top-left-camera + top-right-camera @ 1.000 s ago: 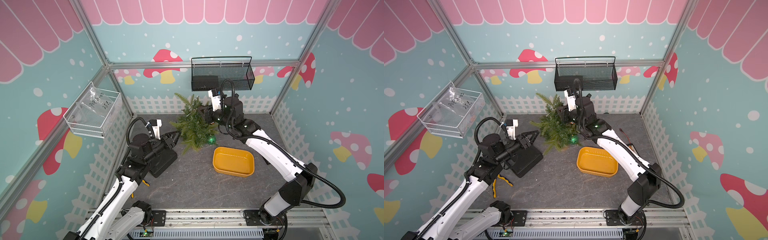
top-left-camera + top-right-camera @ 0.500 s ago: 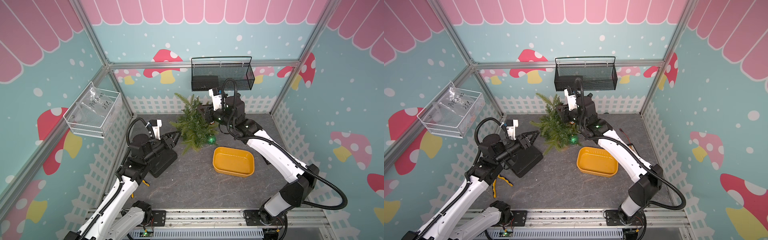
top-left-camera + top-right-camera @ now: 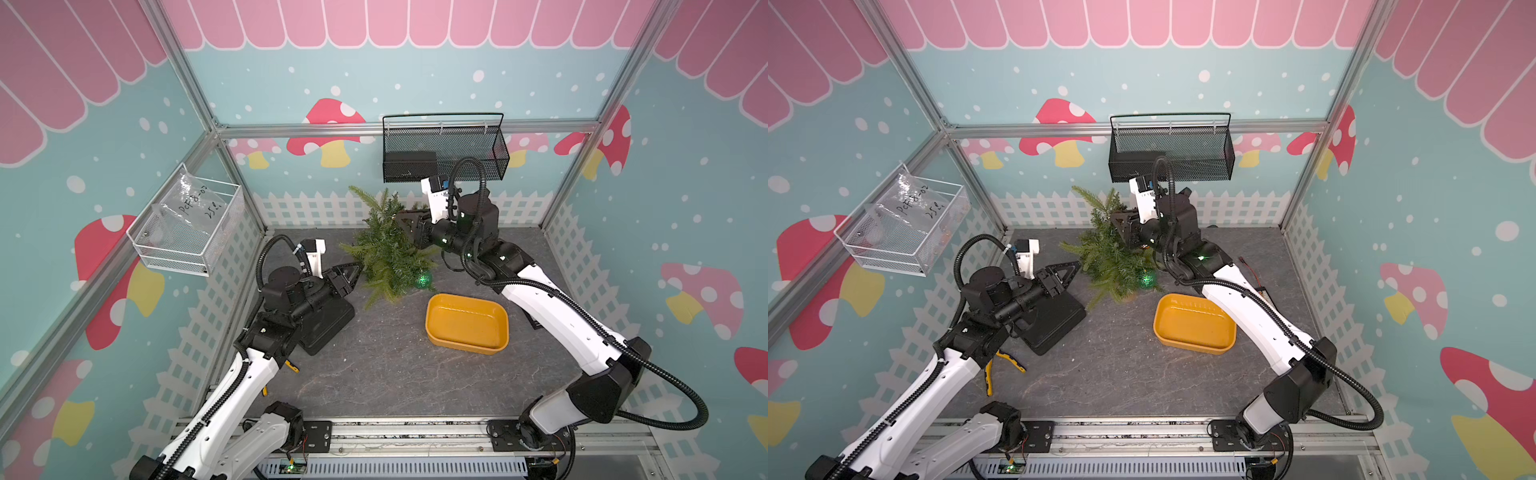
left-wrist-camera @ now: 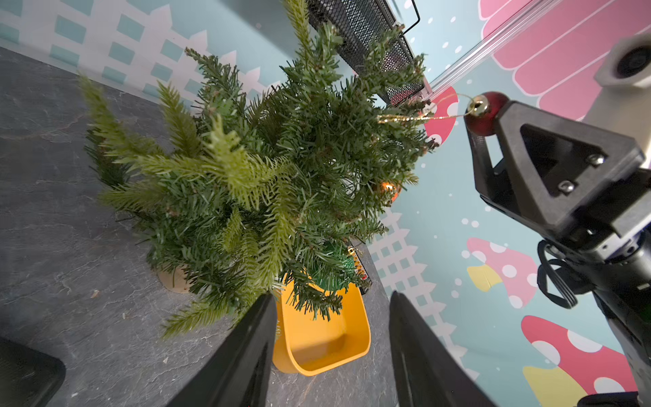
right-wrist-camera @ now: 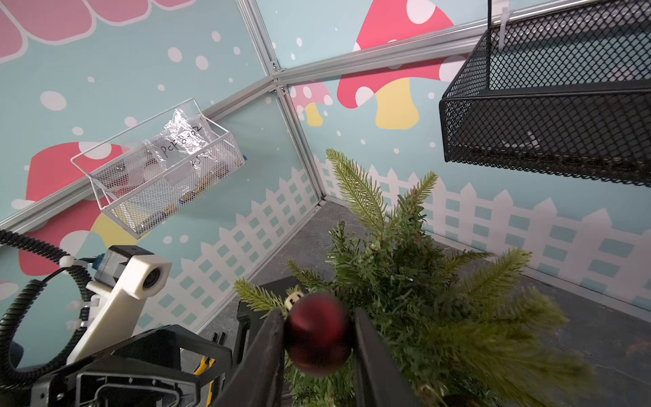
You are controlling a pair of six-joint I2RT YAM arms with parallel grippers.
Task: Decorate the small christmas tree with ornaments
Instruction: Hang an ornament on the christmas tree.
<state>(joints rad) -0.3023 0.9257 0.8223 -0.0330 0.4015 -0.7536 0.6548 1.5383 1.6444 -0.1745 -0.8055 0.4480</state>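
The small christmas tree (image 3: pixel 386 253) (image 3: pixel 1108 257) stands at the back of the floor. A glittery green ball (image 3: pixel 424 280) (image 4: pixel 334 264) hangs low on its side toward the tray, and an orange-gold ball (image 4: pixel 389 188) shows among the branches. My right gripper (image 3: pixel 401 217) (image 5: pixel 318 317) is at the upper branches, shut on the small red ball (image 5: pixel 318 334) (image 4: pixel 488 112). The ball's gold loop (image 4: pixel 415 118) stretches to a branch tip. My left gripper (image 3: pixel 353 270) (image 4: pixel 331 299) is open and holds nothing, just left of the tree's lower branches.
A yellow tray (image 3: pixel 432 324) lies in front of the tree to the right. A black mesh basket (image 3: pixel 444 153) hangs on the back wall above the tree, and a white wire basket (image 3: pixel 187 228) on the left wall. A black block (image 3: pixel 328 328) and yellow-handled pliers (image 3: pixel 1000 365) lie under the left arm.
The right gripper has risen slightly at the treetop with the red ball still in it. The left arm has not moved.
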